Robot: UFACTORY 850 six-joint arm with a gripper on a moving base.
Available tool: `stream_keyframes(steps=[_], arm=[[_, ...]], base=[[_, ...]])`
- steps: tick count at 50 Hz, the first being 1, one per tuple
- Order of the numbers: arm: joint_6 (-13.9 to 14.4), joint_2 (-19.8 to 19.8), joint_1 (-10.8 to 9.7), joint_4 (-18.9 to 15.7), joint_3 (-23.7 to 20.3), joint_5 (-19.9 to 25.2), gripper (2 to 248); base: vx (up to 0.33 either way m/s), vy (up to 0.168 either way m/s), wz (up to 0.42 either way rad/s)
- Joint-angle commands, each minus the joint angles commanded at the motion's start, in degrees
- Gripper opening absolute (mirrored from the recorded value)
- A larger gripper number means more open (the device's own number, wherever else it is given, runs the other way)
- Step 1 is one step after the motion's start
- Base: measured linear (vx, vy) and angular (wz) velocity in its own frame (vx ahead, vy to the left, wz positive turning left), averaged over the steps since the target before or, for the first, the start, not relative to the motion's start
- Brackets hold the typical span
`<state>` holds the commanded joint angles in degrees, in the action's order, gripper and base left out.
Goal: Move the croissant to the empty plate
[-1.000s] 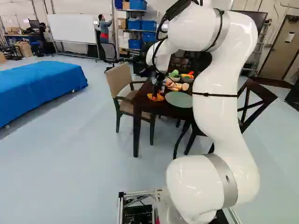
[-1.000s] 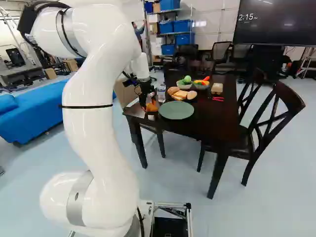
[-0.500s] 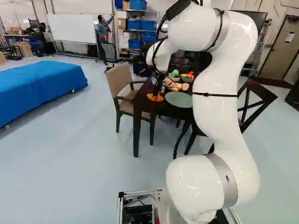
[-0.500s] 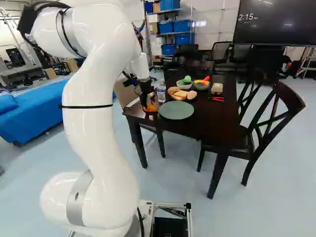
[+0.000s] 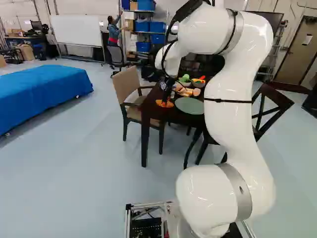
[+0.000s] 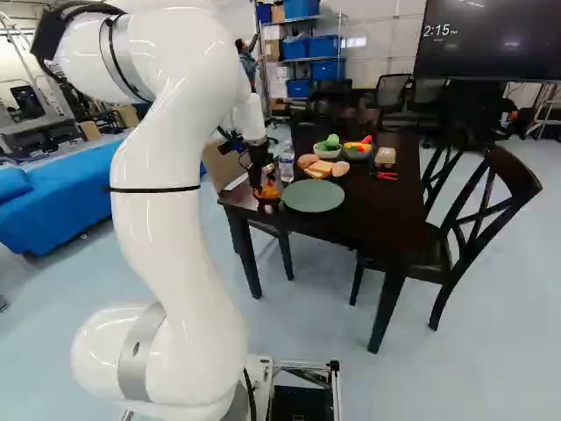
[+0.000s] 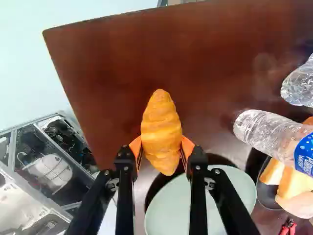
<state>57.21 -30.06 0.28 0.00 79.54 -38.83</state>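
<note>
Right base view: the hand [image 6: 267, 190], toward the counter's [image 6: 372, 215] nine o'clock side, is clamped on the croissant [image 7: 161, 129] (orange pads [image 7: 135, 147] at both flanks); the green plate [image 6: 313, 196] lies at three o'clock from it.

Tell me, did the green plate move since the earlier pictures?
No. In the right base view, the green plate sits at the same spot on the table, just as far from its near edge.
</note>
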Motion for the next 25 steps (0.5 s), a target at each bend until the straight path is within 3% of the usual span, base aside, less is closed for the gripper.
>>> stream_keyframes(steps=[25], arm=[[0.0, 2.8, 0.0, 0.0, -0.7, 0.0, 119]], base=[[0.0, 0.0, 0.0]])
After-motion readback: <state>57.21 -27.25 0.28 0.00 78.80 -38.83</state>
